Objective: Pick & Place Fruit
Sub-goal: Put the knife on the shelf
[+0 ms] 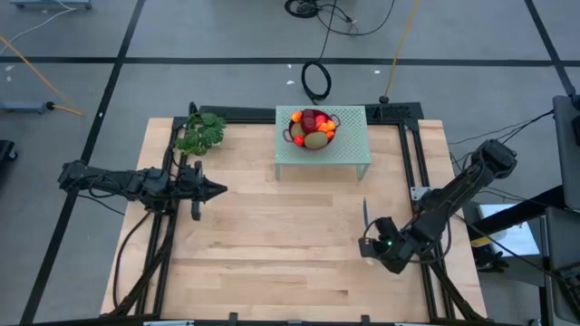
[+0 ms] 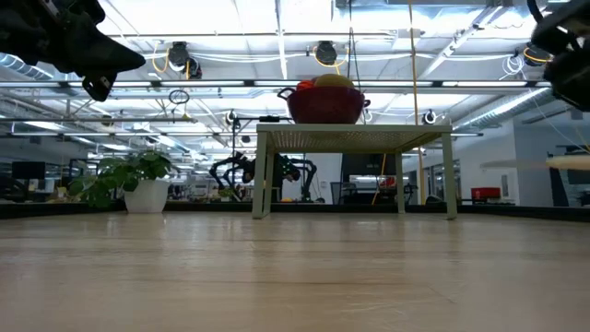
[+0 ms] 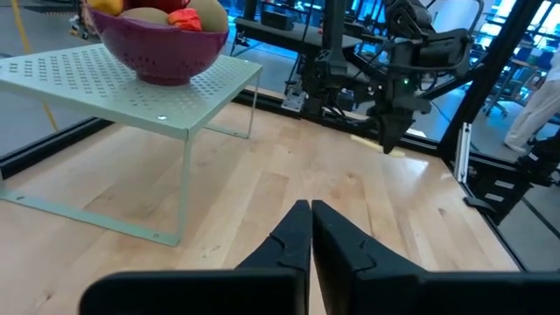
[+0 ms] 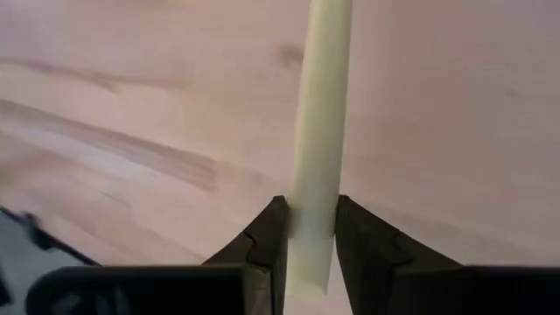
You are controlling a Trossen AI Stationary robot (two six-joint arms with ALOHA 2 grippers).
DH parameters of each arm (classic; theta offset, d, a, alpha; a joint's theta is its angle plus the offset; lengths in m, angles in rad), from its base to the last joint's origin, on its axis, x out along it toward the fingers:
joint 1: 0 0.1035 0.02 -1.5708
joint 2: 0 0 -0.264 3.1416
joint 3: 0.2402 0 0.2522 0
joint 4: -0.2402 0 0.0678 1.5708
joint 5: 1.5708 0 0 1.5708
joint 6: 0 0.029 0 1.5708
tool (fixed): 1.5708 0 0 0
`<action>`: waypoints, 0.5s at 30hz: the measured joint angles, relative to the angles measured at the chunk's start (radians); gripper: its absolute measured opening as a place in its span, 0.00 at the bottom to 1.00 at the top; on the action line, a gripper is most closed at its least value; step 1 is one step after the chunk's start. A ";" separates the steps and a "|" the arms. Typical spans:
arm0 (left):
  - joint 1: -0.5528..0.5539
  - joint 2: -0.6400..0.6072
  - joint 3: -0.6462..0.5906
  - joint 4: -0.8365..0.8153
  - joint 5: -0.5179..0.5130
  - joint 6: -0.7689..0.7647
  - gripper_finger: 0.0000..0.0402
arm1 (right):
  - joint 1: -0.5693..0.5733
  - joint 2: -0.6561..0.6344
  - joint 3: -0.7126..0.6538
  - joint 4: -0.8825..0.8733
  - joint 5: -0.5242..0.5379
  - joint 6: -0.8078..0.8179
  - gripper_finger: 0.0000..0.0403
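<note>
The fruit (image 1: pixel 314 128) lies heaped in a dark red bowl (image 2: pixel 324 104) that stands on a small pale green perforated table (image 1: pixel 349 145) at the far middle; the bowl (image 3: pixel 162 39) also shows in the left wrist view. My right gripper (image 1: pixel 368 241) hovers near the table's right side and is shut on a slim yellowish knife (image 4: pixel 320 122). My left gripper (image 1: pixel 216 190) is shut on nothing and hangs over the left side of the table, pointing right. A leafy green plant in a white pot stands at the far left. My right gripper pinches the knife's yellowish handle (image 4: pixel 313 223) between its two fingers (image 4: pixel 269 238). The knife runs across the fingers and sticks out past them. In the low view the knife (image 2: pixel 569 163) is level and lifted clear of the table.
The wide wooden tabletop (image 1: pixel 272 244) lies bare between the two arms. The small green table's legs (image 3: pixel 185 188) stand on the far middle. A black metal frame (image 1: pixel 412 154) edges the table, and cables lie on the floor beyond the far edge.
</note>
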 joint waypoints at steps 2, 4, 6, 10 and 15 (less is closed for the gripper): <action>0.000 0.000 0.000 0.000 0.000 0.000 0.04 | 0.000 -0.016 0.000 -0.003 0.055 0.007 0.17; 0.000 0.000 0.000 0.000 0.000 0.001 0.04 | 0.000 -0.031 0.000 -0.009 0.098 0.011 0.17; 0.000 0.000 0.000 0.000 0.000 0.001 0.03 | 0.000 -0.045 0.000 -0.013 0.133 0.010 0.17; 0.000 0.000 0.000 -0.001 0.000 0.006 0.00 | 0.000 -0.072 0.000 -0.012 0.210 0.002 0.17; 0.000 0.000 0.000 -0.002 0.000 0.006 0.03 | 0.000 -0.090 0.001 -0.013 0.339 0.002 0.17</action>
